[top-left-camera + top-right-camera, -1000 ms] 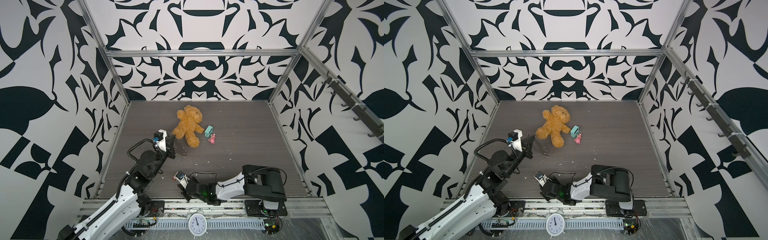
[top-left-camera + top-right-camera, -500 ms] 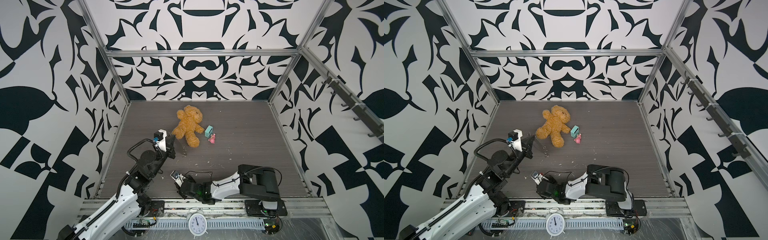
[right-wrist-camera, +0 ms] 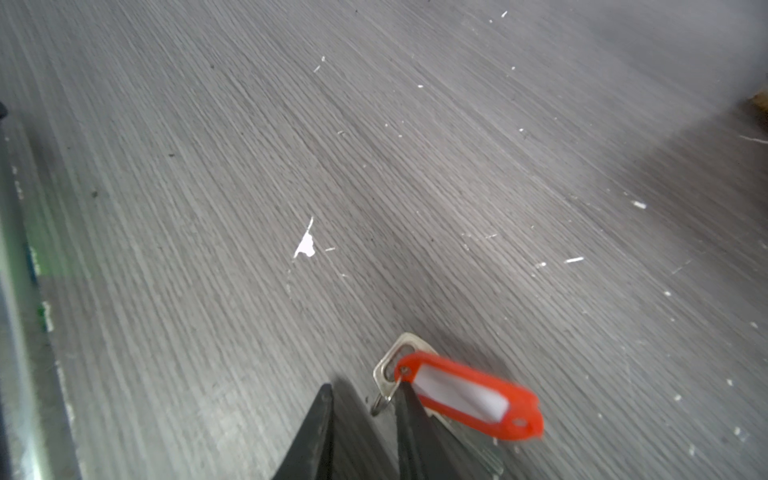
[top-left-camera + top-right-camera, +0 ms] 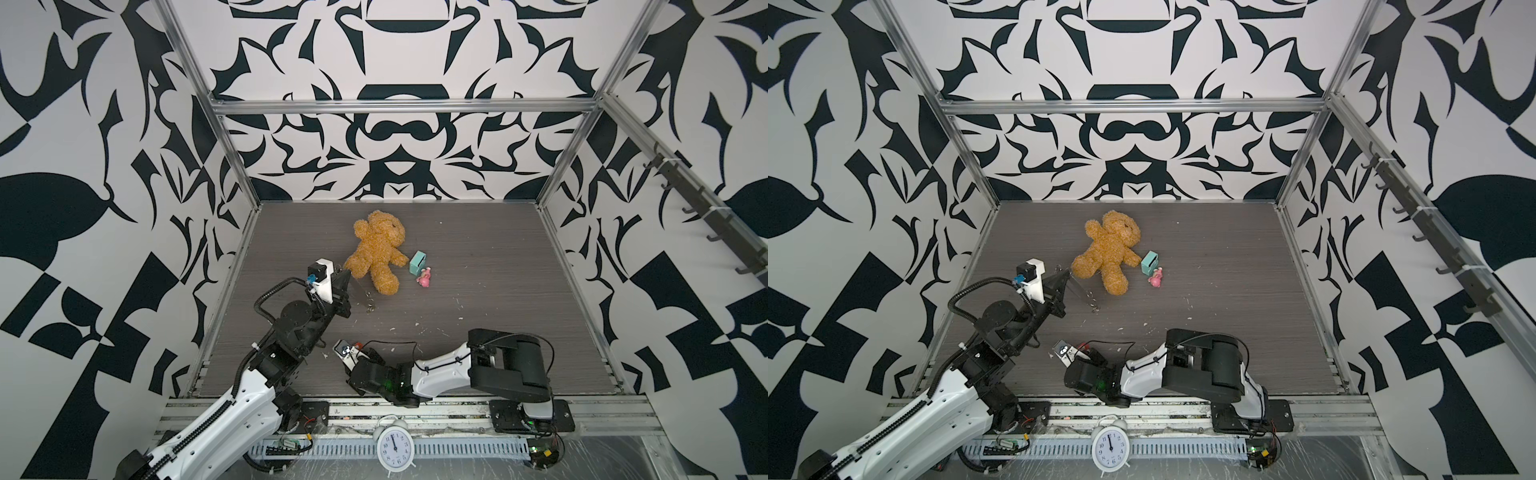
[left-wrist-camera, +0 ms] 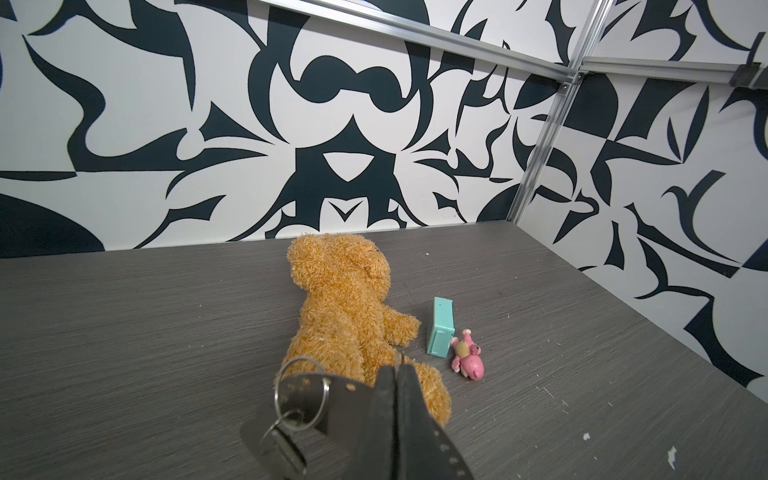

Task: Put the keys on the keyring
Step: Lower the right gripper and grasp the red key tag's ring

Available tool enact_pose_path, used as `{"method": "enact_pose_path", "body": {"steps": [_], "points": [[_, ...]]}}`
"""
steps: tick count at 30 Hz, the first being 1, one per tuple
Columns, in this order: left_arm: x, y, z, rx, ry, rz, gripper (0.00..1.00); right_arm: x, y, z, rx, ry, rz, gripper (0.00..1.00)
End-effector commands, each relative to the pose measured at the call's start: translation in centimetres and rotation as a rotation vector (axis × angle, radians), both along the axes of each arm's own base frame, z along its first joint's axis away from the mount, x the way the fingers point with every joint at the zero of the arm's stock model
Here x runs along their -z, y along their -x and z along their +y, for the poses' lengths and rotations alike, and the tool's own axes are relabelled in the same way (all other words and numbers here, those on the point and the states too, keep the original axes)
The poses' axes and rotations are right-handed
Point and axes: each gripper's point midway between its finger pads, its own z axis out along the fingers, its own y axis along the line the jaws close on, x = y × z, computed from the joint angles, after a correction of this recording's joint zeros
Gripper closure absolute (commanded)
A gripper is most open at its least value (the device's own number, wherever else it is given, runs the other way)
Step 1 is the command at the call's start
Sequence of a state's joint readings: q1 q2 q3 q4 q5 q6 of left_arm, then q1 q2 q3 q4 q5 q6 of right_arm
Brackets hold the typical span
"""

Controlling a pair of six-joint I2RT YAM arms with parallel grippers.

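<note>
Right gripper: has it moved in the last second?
Yes. In a top view the right gripper has shifted left, ending further left of the fixed alarm clock.

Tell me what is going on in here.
Two robot arms are working on getting keys onto a keyring. The left gripper is shut on a dark dotted strap and holds it up near a teddy bear, with the keyring at the strap's end. The right gripper is low over the table at a red key tag. Its jaws stand slightly apart, and I cannot tell whether they grip it. The tag is not on the ring yet.
</note>
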State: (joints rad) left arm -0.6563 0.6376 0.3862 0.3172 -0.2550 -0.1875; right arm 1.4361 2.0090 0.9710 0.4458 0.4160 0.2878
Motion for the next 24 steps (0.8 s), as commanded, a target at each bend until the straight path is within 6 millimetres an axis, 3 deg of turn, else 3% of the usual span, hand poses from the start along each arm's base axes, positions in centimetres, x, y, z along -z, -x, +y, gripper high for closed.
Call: {"method": "enact_pose_path", "body": {"steps": [1,24], "points": [[-1.47,0.06,0.3,-0.009,0.045,-0.041,1.0,-0.74,-0.55,0.17,0.032,0.001,-0.024,0.74],[-1.46,0.1,0.24,-0.005,0.044,-0.041,1.0,-1.46,-1.13,-0.66,0.081,-0.015,-0.038,0.99]]}}
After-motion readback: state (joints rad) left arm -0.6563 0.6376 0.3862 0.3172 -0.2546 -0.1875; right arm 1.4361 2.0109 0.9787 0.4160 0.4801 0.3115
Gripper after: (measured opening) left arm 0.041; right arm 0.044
